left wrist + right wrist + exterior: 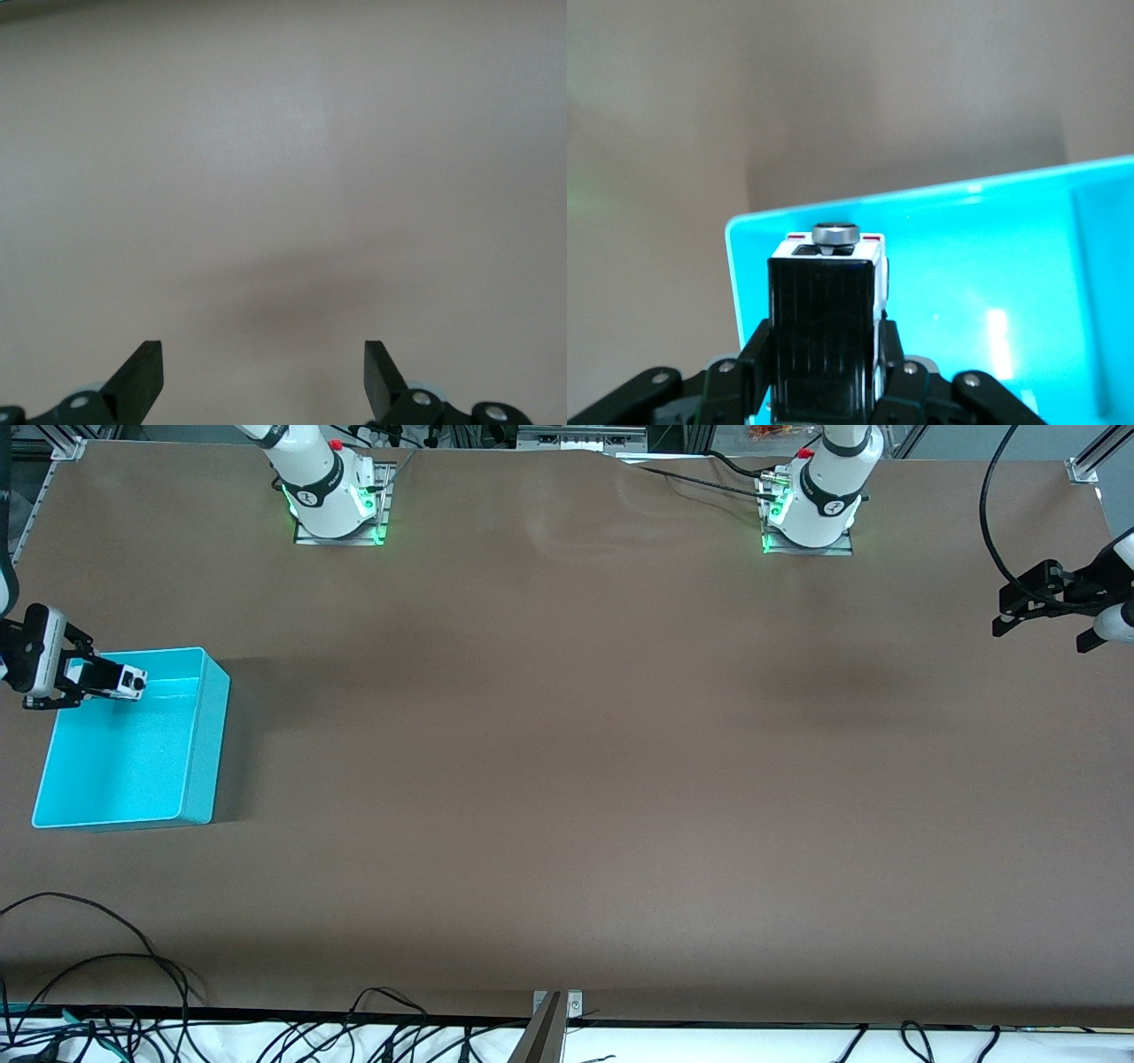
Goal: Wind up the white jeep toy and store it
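Right gripper (104,682) clamped on the white jeep toy (131,681) over the cyan bin (199,735) — lower inside before releasing; left gripper (1041,624) waiting, fingers spread, holding nothing.

I count one jeep (127,681), white with a black roof. One cyan bin (199,735). One brown table (567,779). Two arms, so two grippers: left gripper (1036,615), right gripper (108,682). Loose cables (106,974) at the table's near edge, too tangled to count.
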Available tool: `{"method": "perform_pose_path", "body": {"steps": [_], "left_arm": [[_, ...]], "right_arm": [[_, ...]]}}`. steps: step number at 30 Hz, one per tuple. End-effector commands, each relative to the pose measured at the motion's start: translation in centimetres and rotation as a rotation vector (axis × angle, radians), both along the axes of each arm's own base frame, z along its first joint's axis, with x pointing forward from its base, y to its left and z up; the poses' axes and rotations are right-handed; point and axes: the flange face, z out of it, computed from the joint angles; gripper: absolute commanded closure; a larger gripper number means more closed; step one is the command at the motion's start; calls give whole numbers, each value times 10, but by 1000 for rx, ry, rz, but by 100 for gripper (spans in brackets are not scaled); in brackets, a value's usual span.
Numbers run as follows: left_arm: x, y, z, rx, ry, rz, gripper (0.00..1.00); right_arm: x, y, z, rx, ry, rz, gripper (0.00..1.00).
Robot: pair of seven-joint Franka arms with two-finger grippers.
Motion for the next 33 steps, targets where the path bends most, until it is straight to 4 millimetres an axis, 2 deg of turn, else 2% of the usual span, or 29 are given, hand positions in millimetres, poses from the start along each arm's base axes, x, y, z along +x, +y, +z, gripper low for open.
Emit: {"method": "perform_pose_path", "body": {"steps": [1, 5, 11, 15, 29, 33], "left_arm": [[2, -1, 7, 0, 1, 1, 0], [3, 0, 6, 0, 3, 3, 0], [3, 0, 6, 0, 1, 3, 0], [3, 0, 6, 0, 1, 3, 0], [2, 1, 6, 0, 11, 4, 0], [2, 0, 6, 3, 11, 3, 0]], "right_arm": [[4, -12, -28, 12, -9, 24, 88], [-3, -28, -43, 14, 3, -11, 88], [-2, -32, -86, 71, -12, -3, 88], [-4, -37, -104, 80, -20, 9, 88], [-10, -48, -128, 67, -8, -12, 86], [-10, -47, -130, 71, -8, -5, 77]]}}
